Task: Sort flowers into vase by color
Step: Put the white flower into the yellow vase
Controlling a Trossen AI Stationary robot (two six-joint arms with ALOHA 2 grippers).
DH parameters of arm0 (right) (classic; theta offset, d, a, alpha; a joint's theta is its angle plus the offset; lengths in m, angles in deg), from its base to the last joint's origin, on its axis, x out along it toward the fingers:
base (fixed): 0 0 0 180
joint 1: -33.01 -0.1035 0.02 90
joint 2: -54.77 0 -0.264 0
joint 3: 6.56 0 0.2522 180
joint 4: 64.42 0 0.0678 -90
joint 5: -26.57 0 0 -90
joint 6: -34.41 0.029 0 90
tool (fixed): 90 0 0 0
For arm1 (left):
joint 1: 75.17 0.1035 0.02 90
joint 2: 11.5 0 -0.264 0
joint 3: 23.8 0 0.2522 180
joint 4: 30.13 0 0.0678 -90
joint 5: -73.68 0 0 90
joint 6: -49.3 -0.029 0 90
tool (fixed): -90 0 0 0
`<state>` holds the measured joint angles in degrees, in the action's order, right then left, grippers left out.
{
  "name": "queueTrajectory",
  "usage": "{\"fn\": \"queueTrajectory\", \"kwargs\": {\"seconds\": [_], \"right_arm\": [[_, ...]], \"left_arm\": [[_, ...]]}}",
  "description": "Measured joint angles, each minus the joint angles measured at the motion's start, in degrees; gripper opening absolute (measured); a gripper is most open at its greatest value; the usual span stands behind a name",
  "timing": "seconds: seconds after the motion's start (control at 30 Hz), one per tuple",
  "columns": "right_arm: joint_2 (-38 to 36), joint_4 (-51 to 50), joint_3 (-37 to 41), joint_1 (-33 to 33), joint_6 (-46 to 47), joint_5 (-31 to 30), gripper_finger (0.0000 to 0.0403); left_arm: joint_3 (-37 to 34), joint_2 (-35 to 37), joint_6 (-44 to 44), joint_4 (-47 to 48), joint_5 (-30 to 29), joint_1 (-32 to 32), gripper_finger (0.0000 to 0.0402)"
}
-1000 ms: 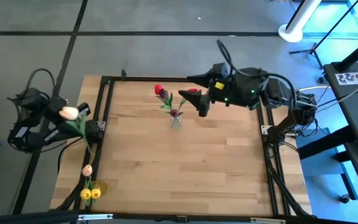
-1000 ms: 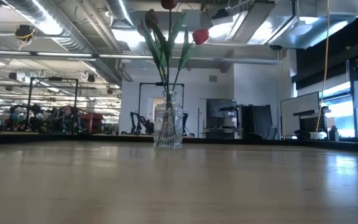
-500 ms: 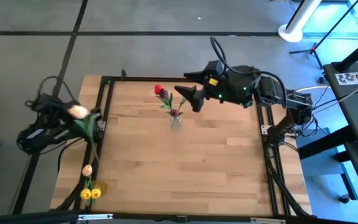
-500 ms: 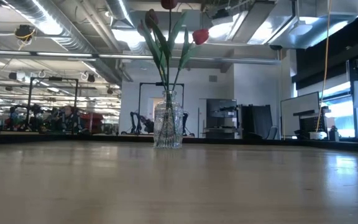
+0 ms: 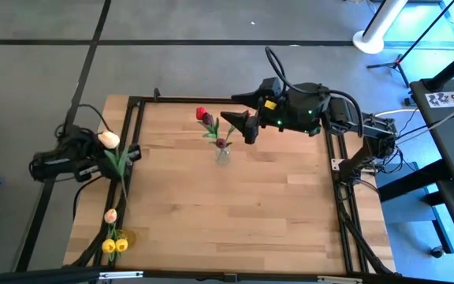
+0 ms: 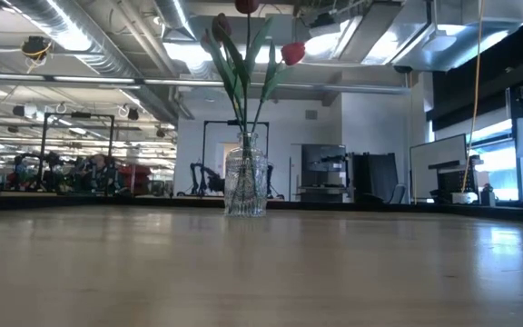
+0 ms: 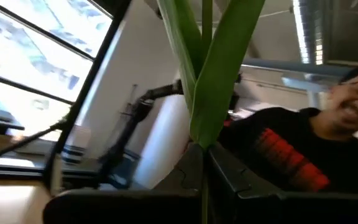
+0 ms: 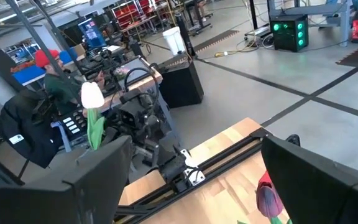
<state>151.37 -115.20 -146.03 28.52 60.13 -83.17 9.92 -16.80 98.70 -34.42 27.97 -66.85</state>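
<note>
The wooden table (image 5: 235,205) filled the middle of the high view, framed by a black rail. At the right of the frame the right arm reached in over the table's upper edge, its gripper (image 5: 240,124) hanging just right of the glass vase (image 5: 223,152). In the right wrist view its two fingers stood wide apart with nothing between them. At the left of the frame the left arm lay outside the table's left rail, with its gripper (image 5: 101,166) near that rail; it was shut on the green stem of a cream tulip (image 5: 108,140), as the left wrist view suggested, the stem and leaves (image 7: 210,74) rising from between the dark fingers, though the grip point itself was hard to make out. The stem ran roughly up and down the frame, head toward the top.

The vase stood in the upper middle of the table, holding red and maroon tulips (image 5: 205,118), plain in the low view (image 6: 248,54). More flowers, a pale one (image 5: 110,215) and yellow ones (image 5: 115,246), lay at the lower left corner.

The cream tulip lay well apart from the vase, to its left across the table. A second vase for pale flowers was visible at the lower left.
</note>
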Motion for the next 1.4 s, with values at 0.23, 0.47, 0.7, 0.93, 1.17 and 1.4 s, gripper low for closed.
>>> {"fn": "queueTrajectory", "kwargs": {"seconds": [0.23, 0.47, 0.7, 0.93, 1.17, 1.4], "right_arm": [[0.0, -0.5, 0.0, -0.3, 5.2, 4.2, 0.0356], [0.0, -0.8, 0.0, -2.1, 5.7, 3.4, 0.0356], [0.0, -0.7, 0.0, -2.7, 7.1, 1.7, 0.0356], [0.0, -1.8, 0.0, -2.6, 7.6, -0.6, 0.0356], [0.3, -5.4, 0.0, -2.6, 13.1, -1.1, 0.0356], [1.2, -6.7, 0.0, -2.6, 16.8, -0.8, 0.0356]], "left_arm": [[-0.1, -0.1, -4.4, 1.0, -5.0, -12.2, 0.0001], [-0.2, -5.8, -8.2, 3.7, -9.6, -23.9, 0.0001], [-0.2, -10.5, -12.5, 3.5, -12.6, -36.3, 0.0001], [-0.2, -12.7, -18.7, 7.9, -18.2, -43.7, 0.0001], [-0.2, -13.4, -26.1, 10.1, -21.2, -50.3, 0.0001], [-0.2, -13.4, -27.5, 17.1, -21.4, -53.2, 0.0001]]}}
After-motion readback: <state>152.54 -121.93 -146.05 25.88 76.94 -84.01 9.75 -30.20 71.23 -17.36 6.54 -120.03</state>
